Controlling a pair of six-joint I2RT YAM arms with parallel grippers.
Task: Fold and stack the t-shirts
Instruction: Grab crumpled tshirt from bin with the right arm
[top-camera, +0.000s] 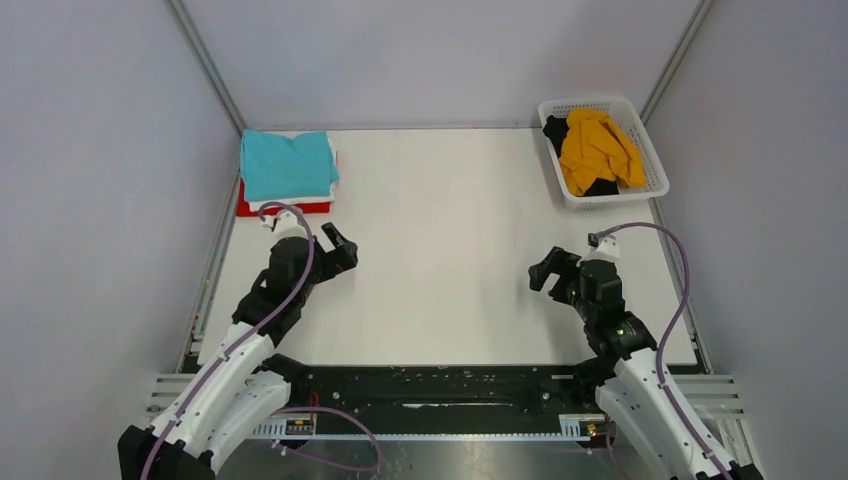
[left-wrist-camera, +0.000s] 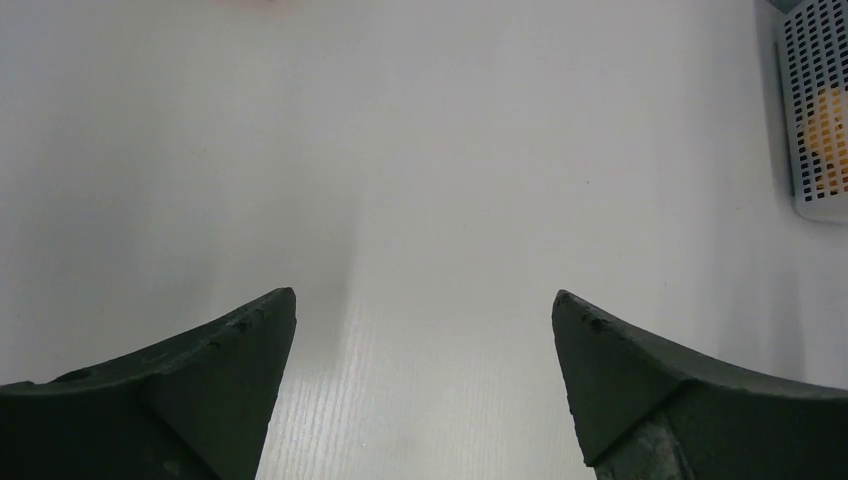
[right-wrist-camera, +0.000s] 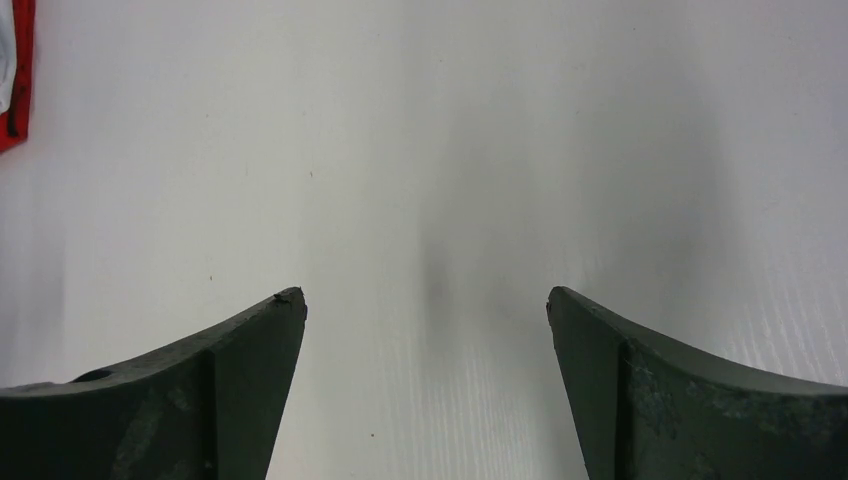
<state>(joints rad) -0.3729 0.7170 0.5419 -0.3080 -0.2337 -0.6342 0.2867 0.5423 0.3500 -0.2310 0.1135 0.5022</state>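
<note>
Both arms are crouched low at the near edge of the bench (top-camera: 440, 230), elbows bent, with the forearms reaching forward and angled in toward the middle. The left pincer (top-camera: 340, 250) points up and to the right and hovers over the left half of the bench. Its fingers are spread wide apart, and in its wrist view only white bench surface shows between them. The right pincer (top-camera: 552, 270) mirrors it, aimed up and to the left over the right half. It's also wide apart, gripping nothing.

Shirts-wise, there's a folded stack in the far left corner. The teal t-shirt (top-camera: 287, 164) is on top, a sliver of the white t-shirt (top-camera: 335, 172) peeks out under its right edge, and the red t-shirt (top-camera: 285, 208) is at the bottom. That stack sits just beyond the left pincer, not touching it.

The mustard-orange t-shirt (top-camera: 595, 150) is crumpled in the white basket (top-camera: 655, 168) at the far right corner, lying over the black t-shirt (top-camera: 555, 130). They're well apart from the right pincer.
</note>
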